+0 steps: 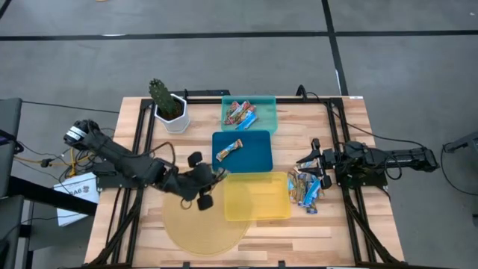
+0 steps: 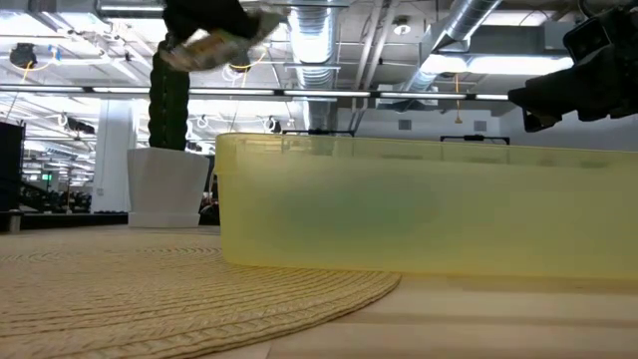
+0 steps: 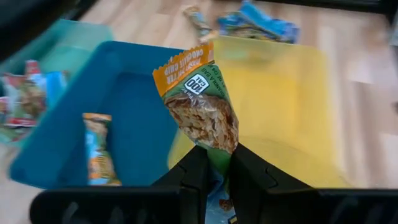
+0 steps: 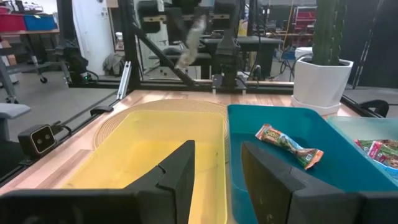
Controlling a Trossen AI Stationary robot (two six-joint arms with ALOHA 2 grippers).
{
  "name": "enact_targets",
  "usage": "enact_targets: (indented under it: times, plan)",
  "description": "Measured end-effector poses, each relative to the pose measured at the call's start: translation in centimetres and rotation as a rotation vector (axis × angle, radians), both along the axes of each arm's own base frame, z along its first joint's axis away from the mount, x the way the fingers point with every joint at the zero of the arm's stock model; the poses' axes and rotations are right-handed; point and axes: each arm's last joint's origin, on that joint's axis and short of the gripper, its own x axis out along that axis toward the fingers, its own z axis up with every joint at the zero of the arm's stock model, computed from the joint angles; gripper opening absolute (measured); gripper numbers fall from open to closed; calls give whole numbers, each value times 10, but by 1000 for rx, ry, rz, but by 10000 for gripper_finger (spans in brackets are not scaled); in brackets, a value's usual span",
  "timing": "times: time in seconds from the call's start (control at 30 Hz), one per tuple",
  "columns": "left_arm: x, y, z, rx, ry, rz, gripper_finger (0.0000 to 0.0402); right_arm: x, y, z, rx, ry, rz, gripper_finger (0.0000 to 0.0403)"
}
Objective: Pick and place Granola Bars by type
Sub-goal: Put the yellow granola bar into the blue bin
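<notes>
A tan-brown granola bar [image 3: 200, 102] was held by its upper end, long axis slanting down, pinched in the nearly closed left gripper [image 3: 214, 168] above the yellow tray's [image 1: 258, 213] corner. One bar [image 1: 229, 150] lay in the blue tray [image 1: 258, 157], several [image 1: 240, 113] in the teal tray [image 1: 267, 102]. The right gripper [image 4: 217, 165] was held half open, holding nothing.

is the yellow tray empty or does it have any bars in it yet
Empty: the yellow tray shows only bare floor in the high and right wrist views.
</notes>
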Motion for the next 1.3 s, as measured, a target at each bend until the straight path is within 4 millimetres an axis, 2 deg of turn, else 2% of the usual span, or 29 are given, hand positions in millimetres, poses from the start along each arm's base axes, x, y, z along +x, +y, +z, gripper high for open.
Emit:
enact_targets:
  times: [0.37, 0.57, 0.7, 0.9, 1.3]
  plan:
    - [18, 73, 0, 91, 38, 199, 43, 0, 0, 0, 0, 0, 0, 124]
    - [20, 115, 0, 123, 63, 317, 43, 0, 0, 0, 0, 0, 0, 124]
    - [18, 135, 0, 120, 70, 386, 43, 0, 0, 0, 0, 0, 0, 124]
    - [16, 148, 0, 126, 80, 418, 43, 0, 0, 0, 0, 0, 0, 124]
    - [20, 149, -4, 144, 101, 409, 43, 0, 0, 0, 0, 0, 0, 124]
